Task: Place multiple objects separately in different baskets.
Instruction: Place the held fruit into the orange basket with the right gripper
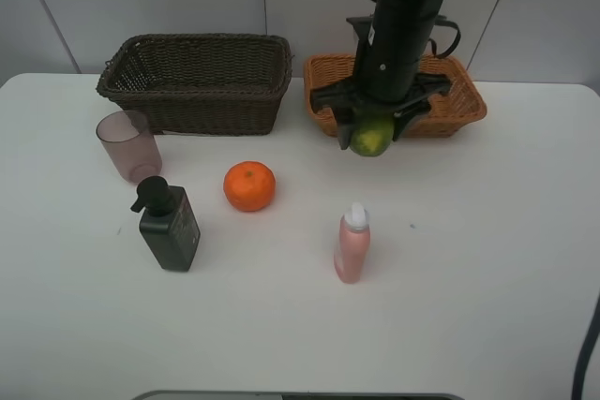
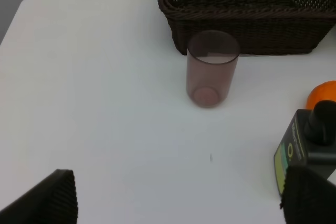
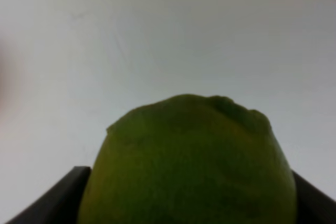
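The green-yellow fruit (image 1: 371, 136) is rounded, green over most of its skin and yellower along its lower edge. Close up in the right wrist view, the fruit (image 3: 189, 161) shows a matt, faintly dimpled skin with a shallow dent near its crown. It sits between the two black fingers (image 3: 58, 198) of the right gripper (image 1: 372, 130), which close on it from either side at about half their spread. In the high view the fruit hangs in front of the near wall of the light orange-tan basket (image 1: 469, 105), towards that basket's left end. It is outside the basket. The wrist view shows white table beyond it and only a strip of wicker in one corner.

The right arm comes down steeply from the top of the high view, its black forearm near upright and crossing the basket's interior. The gripper points downward, its fingers spread to left and right of the fruit.

The dark brown basket (image 1: 197, 91), the deeper of the two, stands just beside the light one on the left, at the back of the white table (image 1: 469, 278). The translucent mauve cup (image 1: 128, 144) stands upright near its front left corner. The orange (image 1: 249, 185), the black pump bottle (image 1: 169, 227) and the pink bottle (image 1: 352, 244) stand apart from one another nearer the front.

The left gripper (image 2: 181, 200) appears in its own wrist view only. Its jaws stand wide apart with nothing between them, over bare table, facing the cup and the dark basket.
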Available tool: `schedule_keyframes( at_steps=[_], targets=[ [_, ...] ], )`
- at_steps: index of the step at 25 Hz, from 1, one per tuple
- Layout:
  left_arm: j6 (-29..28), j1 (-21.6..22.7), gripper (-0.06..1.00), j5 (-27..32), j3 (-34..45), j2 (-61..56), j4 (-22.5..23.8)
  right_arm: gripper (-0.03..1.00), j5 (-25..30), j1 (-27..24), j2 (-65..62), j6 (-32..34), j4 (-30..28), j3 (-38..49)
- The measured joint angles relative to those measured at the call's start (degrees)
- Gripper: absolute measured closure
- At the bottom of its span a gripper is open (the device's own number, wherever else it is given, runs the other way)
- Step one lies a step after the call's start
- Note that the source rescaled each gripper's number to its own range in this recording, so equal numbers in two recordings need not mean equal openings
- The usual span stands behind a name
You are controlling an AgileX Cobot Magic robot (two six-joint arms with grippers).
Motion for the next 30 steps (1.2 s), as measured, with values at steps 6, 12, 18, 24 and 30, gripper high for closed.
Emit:
schedule_keyframes(
  at_steps=[6, 12, 18, 24, 30],
  targets=[
    [0.00, 0.00, -0.06, 0.00, 0.00, 0.00, 0.00, 0.45, 0.33, -2.12, 0.00, -2.08, 0.02, -6.98],
    [0.00, 0.00, -0.06, 0.00, 0.00, 0.00, 0.00, 0.45, 0.45, -3.49, 1.42, -4.14, -0.10, -12.91],
    [0.00, 0.00, -0.06, 0.00, 0.00, 0.00, 0.00, 0.45, 0.42, -4.38, 7.37, -6.06, -0.41, -20.07],
    [0.00, 0.00, -0.06, 0.00, 0.00, 0.00, 0.00, 0.45, -5.33, -4.99, 11.38, -6.19, -1.57, -22.92],
    [0.00, 0.00, -0.06, 0.00, 0.00, 0.00, 0.00, 0.45, -10.37, -4.99, 13.97, -6.25, -5.24, -23.04]
  ],
)
